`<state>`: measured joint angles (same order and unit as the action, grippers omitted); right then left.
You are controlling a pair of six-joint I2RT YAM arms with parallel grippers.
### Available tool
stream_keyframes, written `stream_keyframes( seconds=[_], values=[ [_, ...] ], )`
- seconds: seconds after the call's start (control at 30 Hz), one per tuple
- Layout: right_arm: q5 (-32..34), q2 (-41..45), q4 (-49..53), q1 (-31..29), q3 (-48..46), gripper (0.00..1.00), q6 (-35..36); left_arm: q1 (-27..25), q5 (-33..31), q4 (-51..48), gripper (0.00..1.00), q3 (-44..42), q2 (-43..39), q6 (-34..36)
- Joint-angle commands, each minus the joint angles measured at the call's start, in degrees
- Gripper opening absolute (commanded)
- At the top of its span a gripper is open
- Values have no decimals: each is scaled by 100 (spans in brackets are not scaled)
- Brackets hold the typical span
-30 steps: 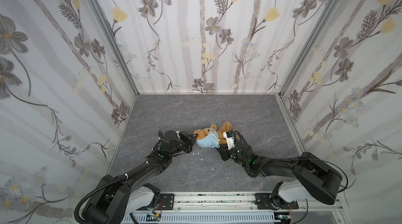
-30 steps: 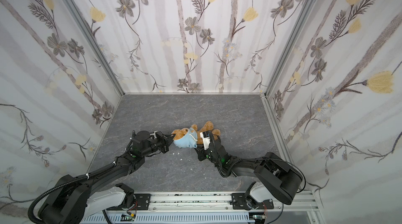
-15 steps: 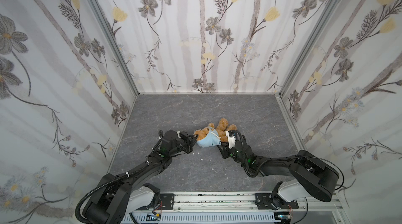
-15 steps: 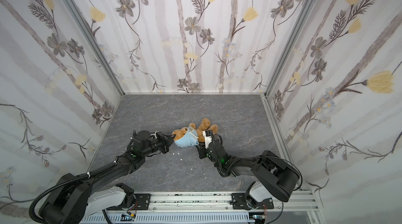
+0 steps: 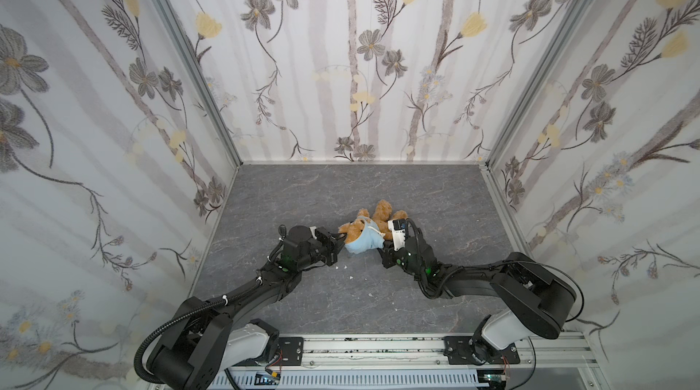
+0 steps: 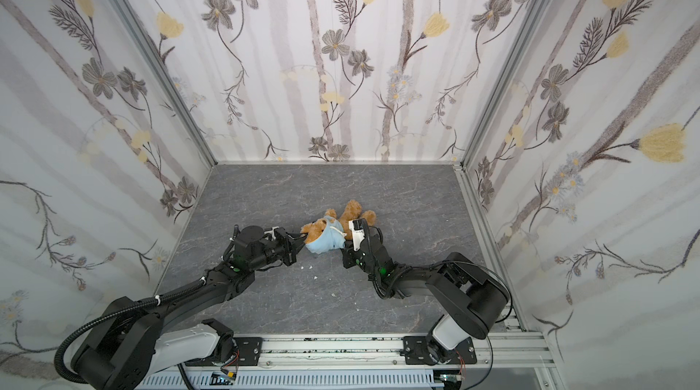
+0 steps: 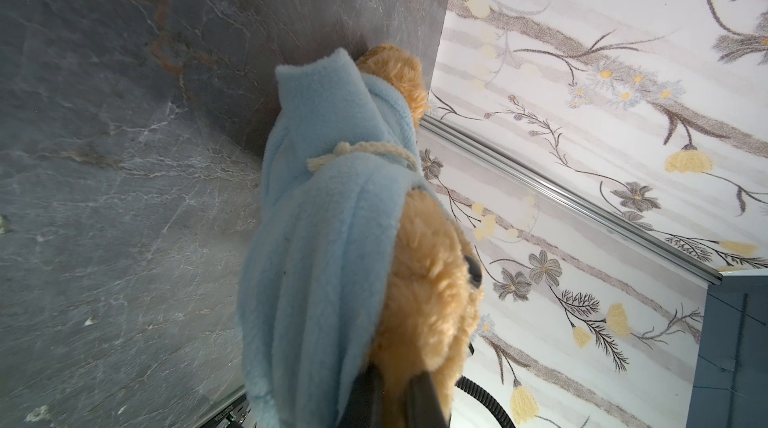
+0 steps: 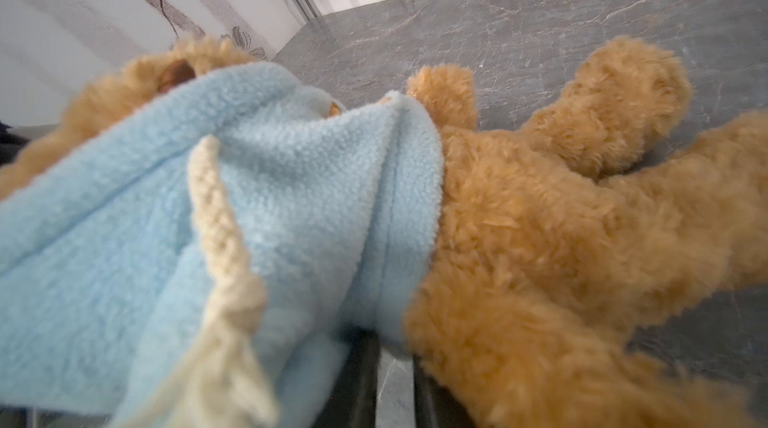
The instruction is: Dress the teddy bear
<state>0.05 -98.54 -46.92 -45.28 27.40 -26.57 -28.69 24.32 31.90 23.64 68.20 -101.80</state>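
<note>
Floral wallpaper (image 5: pixel 341 66) closes round a grey marbled tabletop (image 5: pixel 303 198). Near its middle lies the teddy bear (image 5: pixel 380 214), legs toward the back wall, with the light-blue hooded top (image 5: pixel 361 244) bunched over its head and shoulders. The left gripper (image 7: pixel 397 380) is pinched closed at the head end, seemingly on the fleece, whose folds run taut from it; that likely anchors the garment. The right gripper (image 8: pixel 395 351) sits at the hem beside the bare belly, jaws narrow. Whether they hold fleece I cannot tell, but the spot suits drawing the hem down the body. Against a second ago, the legs have swung slightly toward the back wall, while the top and both grippers keep much the same places.
</note>
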Motion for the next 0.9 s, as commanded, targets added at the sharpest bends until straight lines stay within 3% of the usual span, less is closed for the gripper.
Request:
stream_keyframes(
  seconds=[0.0, 0.13, 0.33, 0.87],
  values=[
    [-246, -49, -572, 65, 103, 11, 121, -27, 329, 323, 0, 43, 17, 19],
    [-89, -20, -478, 157, 35, 0, -7, -10, 284, 329, 0, 47, 2, 17],
    [678, 365, -77, 234, -491, 0, -401, 259, 230, 330, 0, -63, -135, 106],
    [1894, 1253, 1122, 685, -1310, 0, -1223, 591, 724, -639, 0, 263, 35, 1317]
  ],
)
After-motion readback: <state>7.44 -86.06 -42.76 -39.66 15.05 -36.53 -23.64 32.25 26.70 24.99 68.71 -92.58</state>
